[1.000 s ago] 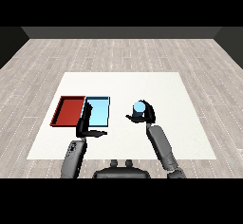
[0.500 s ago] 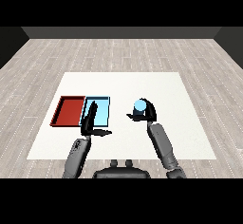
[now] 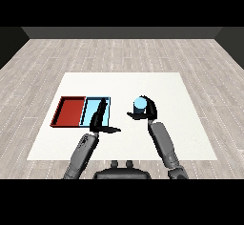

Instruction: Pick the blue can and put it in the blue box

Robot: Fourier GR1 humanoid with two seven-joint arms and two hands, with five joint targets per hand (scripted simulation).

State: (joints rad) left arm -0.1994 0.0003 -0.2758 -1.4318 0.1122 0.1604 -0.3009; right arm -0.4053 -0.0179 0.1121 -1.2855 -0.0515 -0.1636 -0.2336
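While the black right hand (image 3: pixel 147 110) curls round the small blue can (image 3: pixel 139 104) right of centre, it should carry it left to the open left hand (image 3: pixel 100 120) and hand it over.

The worktop (image 3: pixel 190 124) is showing a plain white, matt, smooth face. Around it the floor (image 3: pixel 119 52) is looking like pale grey wood planks with visible grain. The red tray (image 3: pixel 70 112) and light blue tray (image 3: pixel 91 108) are appearing smooth and flat-coloured, like plastic. The blue can (image 3: pixel 139 105) is looking smooth with a paler top. Both forearms are reading as dull grey metal, the hands matt black.
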